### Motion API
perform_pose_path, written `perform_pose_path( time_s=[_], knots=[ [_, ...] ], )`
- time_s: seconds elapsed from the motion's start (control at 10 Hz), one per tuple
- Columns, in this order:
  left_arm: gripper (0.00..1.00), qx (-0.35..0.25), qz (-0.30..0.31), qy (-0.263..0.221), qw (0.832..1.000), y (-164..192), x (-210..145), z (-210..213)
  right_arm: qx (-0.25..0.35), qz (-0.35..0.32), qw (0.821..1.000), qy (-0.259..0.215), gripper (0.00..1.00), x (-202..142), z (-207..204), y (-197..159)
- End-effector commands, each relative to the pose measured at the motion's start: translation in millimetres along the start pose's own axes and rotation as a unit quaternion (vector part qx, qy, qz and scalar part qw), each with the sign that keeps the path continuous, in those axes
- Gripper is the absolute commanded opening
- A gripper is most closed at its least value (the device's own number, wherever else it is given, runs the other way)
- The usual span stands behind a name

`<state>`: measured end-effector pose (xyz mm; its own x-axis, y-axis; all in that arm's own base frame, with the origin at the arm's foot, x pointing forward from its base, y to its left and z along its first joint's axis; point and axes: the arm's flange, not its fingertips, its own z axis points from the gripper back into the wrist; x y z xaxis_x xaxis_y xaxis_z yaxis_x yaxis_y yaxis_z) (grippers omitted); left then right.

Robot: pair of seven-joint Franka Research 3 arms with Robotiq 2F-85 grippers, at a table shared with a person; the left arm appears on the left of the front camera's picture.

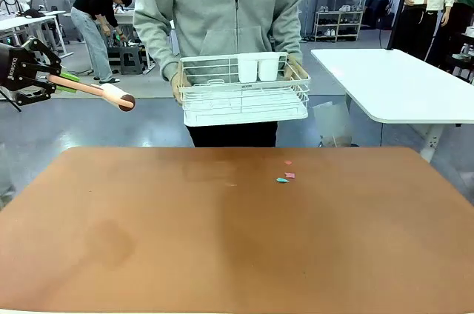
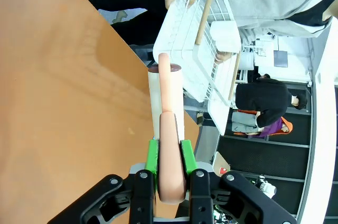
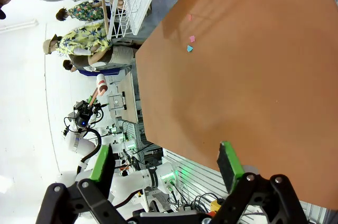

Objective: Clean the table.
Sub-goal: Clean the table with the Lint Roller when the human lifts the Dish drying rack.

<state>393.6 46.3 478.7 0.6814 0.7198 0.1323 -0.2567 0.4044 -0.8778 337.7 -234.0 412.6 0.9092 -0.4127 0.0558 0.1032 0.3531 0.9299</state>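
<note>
Your reddish-brown matte table with rounded corners takes up the near half of the front view. Its top is bare apart from three small paper scraps, two pink and one teal, lying close together right of centre towards the far edge. At the far left, your left gripper is raised in the air, clamped on the pale pink handle of a roller tool whose white cylinder points right. Your right gripper hangs above the table with its green pads spread wide, holding nothing. Beyond the far edge, a person in a grey hooded top holds a white wire rack in both hands, with two white cups in it.
</note>
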Motion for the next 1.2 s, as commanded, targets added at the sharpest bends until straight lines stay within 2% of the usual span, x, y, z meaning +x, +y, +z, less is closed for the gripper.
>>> perform_pose_path(
  time_s=[0.0,0.1,0.3,0.4,0.6,0.7,0.8,0.9,1.1],
  knots=[
    [0.22,0.000,0.000,0.000,1.000,0,0,0,0.002,0.003,1.000,-0.002,1.00,0,3,2],
    [0.22,0.013,-0.094,0.019,0.995,-14,10,0,0.002,0.003,1.000,-0.002,1.00,0,3,2],
    [0.22,0.043,-0.171,0.086,0.981,-57,33,-8,0.002,0.003,1.000,-0.002,1.00,0,3,2],
    [0.22,0.036,-0.201,0.167,0.965,-69,48,-30,0.002,0.003,1.000,-0.002,1.00,0,3,2],
    [0.22,0.040,-0.275,0.207,0.938,-64,62,-87,0.002,0.003,1.000,-0.002,1.00,0,3,2],
    [0.22,0.015,-0.296,0.220,0.929,-52,61,-115,0.002,0.003,1.000,-0.002,1.00,0,3,2],
    [0.22,0.004,-0.290,0.240,0.927,-45,58,-127,0.002,0.003,1.000,-0.002,1.00,0,3,2],
    [0.22,0.013,-0.255,0.253,0.933,-38,57,-145,0.002,0.003,1.000,-0.002,1.00,0,3,2],
    [0.22,0.032,-0.209,0.282,0.936,-32,56,-161,0.002,0.003,1.000,-0.002,1.00,0,3,2]
  ],
)
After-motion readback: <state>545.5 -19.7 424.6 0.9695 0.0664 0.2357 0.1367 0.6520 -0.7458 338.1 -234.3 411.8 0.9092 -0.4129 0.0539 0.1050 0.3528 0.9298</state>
